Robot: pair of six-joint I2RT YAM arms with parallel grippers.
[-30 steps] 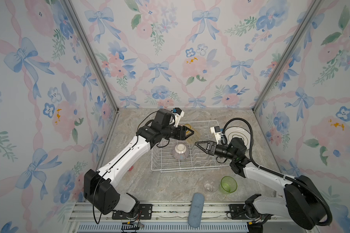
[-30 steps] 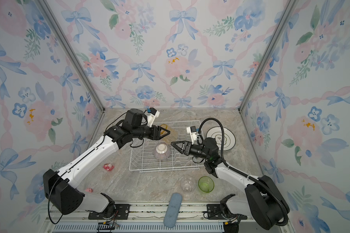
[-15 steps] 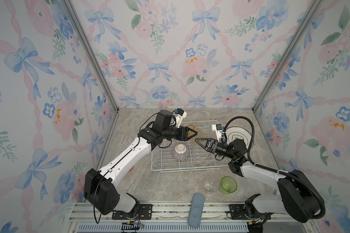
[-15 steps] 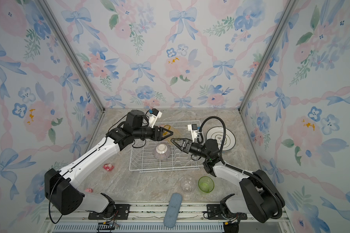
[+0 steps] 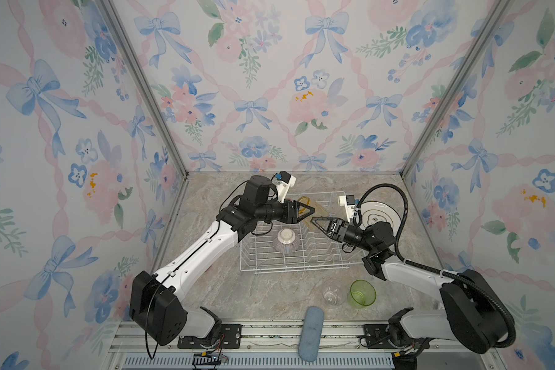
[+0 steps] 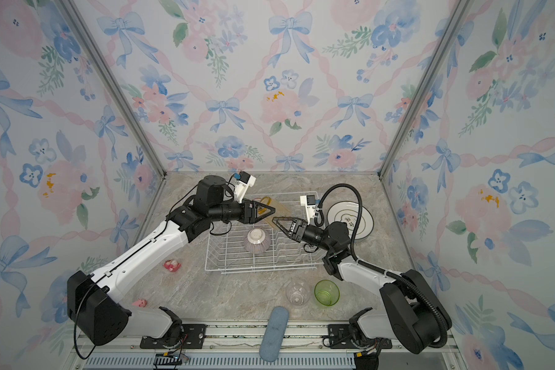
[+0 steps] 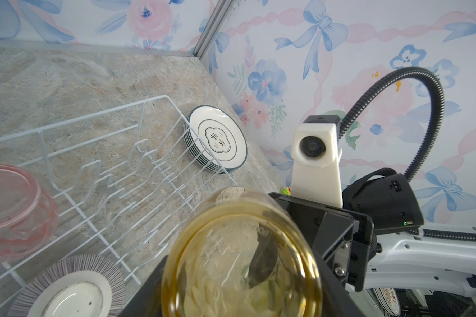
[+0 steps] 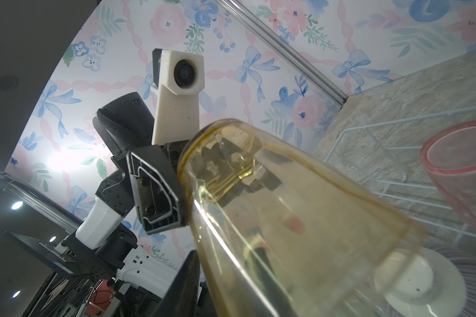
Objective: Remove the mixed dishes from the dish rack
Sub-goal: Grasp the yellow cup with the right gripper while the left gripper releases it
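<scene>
Top views were evenly bright and sharp, shadows soft, wide-angle stretch at the edges. Right wrist view had a blown-out glare spot point(image 8: 62, 160) and a dark corner; the yellow tumbler point(image 8: 300, 219) was close and blurred in both wrist views.

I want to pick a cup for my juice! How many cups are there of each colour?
Yellow cup: 1
Pink cup: 1
Clear cup: 1
Green cup: 1
Total: 4
</scene>
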